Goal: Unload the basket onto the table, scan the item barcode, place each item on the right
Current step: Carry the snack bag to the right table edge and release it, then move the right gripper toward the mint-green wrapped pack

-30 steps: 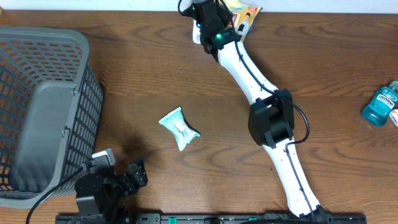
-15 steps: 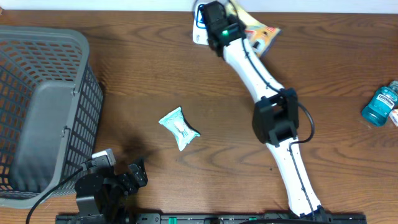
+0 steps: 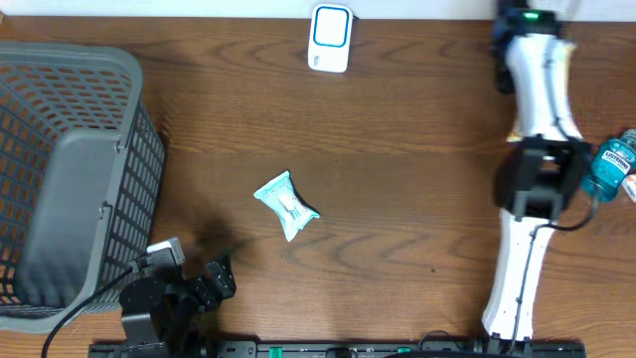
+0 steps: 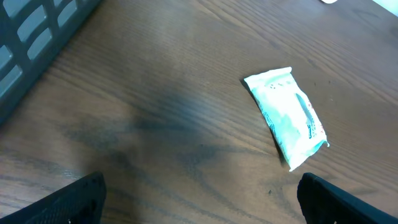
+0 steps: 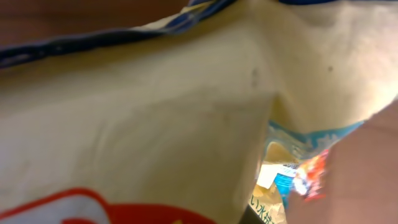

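One packet (image 5: 155,124), cream with a blue edge and some red print, has been held at the scanner and is now being carried away. It sits so close to the right wrist camera that it fills the view. The right gripper (image 3: 521,18) is up at the far right corner of the bench (image 3: 417,149). Its jaws are hidden behind the film, but they are drawn together, and I'd say they are clamped on the packet. No barcode shows on the face I can see, so I can't tell which side carries it.

The scanner (image 3: 330,38) lies on the far edge, well apart to the left of the packet. To do this step well, I'd carry the packet on to the right, away from the scanner. Then I'd open the jaws and let the packet go at the right side. The film looks soft and creased, so a bent code may not read. Holding it taut and steady should have mattered more than speed at the scanner.

A blue bottle (image 3: 608,169) stands just beside the right arm's elbow, so the swing should stay clear of it. A wipes pack (image 3: 286,206) lies mid-bench, out of the way. The left gripper (image 3: 209,283) rests at the near edge by the basket (image 3: 70,55), jaws wide apart and holding nothing.
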`<state>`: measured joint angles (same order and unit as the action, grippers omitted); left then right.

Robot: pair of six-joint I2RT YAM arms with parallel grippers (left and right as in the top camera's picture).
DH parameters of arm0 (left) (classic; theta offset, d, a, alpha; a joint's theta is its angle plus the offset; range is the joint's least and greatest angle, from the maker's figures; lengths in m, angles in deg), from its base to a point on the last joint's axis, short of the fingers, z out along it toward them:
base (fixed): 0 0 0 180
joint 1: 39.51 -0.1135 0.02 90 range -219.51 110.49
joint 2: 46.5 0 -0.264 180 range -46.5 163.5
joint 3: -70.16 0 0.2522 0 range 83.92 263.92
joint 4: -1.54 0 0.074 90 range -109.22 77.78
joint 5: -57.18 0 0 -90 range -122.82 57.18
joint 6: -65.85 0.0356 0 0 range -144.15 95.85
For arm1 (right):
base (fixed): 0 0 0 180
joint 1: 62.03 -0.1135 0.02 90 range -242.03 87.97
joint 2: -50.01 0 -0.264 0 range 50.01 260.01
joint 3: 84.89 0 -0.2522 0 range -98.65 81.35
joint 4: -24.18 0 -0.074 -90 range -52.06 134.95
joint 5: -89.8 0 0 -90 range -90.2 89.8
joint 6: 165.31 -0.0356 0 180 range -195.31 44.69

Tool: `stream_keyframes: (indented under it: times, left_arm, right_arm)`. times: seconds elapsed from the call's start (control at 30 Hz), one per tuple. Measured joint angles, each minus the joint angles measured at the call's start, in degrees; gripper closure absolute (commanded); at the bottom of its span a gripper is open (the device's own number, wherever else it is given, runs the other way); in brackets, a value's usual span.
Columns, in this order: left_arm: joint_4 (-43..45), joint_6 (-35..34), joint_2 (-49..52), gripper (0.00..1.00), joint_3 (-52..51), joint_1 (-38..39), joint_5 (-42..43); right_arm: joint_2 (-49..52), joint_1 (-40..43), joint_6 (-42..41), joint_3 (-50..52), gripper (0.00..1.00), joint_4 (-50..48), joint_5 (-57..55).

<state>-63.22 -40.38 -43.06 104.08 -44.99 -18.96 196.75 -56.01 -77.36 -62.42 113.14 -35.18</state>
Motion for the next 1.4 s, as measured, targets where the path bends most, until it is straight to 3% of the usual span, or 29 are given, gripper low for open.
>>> stream_keyframes:
  times: [0.47,0.5,0.63,0.83,1.07,1.27,1.4]
  left_arm:
    - [0.0,0.0,0.0,0.02,0.0,0.0,0.0]
    - [0.0,0.0,0.0,0.02,0.0,0.0,0.0]
    - [0.0,0.0,0.0,0.02,0.0,0.0,0.0]
    - [0.0,0.0,0.0,0.02,0.0,0.0,0.0]
    - [0.0,0.0,0.0,0.02,0.0,0.0,0.0]
    - [0.0,0.0,0.0,0.02,0.0,0.0,0.0]
    - [0.0,0.0,0.0,0.02,0.0,0.0,0.0]
  right_arm:
    - [-0.1,21.2,-2.5,8.6,0.97,-5.7,8.1]
    - [-0.3,22.6,-2.5,8.9,0.87,-5.9,8.2]
    - [-0.5,26.5,-3.0,9.3,0.01,-5.8,9.3]
    - [-0.8,29.4,-3.0,9.5,0.01,-5.8,15.4]
    - [-6.7,27.1,-5.2,9.5,0.01,-7.0,24.3]
    - [-18.4,19.7,-6.1,8.2,0.01,-7.8,33.5]
    - [-24.0,10.1,-6.0,6.9,0.01,-5.9,41.8]
